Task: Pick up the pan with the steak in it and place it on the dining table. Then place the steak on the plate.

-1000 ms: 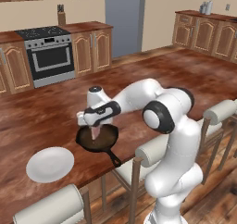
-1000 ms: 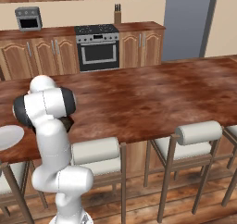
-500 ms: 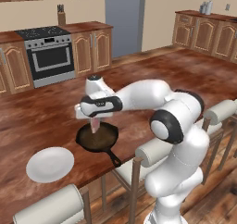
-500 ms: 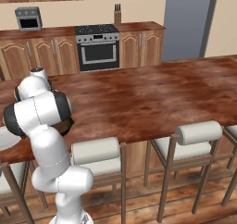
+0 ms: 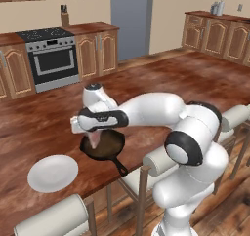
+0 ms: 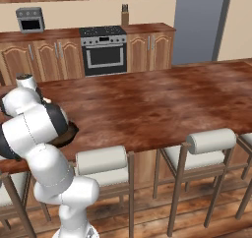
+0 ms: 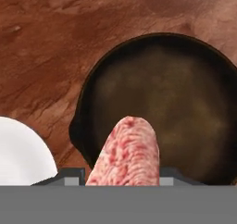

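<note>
With the pan (image 5: 103,146) set on the bench (image 5: 44,123), we have the tool (image 5: 94,138) part-closed on the steak (image 7: 127,153), hanging above the pan, so we should carry it level toward the plate (image 5: 52,172) and lower before opening.

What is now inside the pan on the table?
The pan looks empty: its dark bottom is bare. The steak hangs above it in the pincer and covers part of the near rim.
</note>
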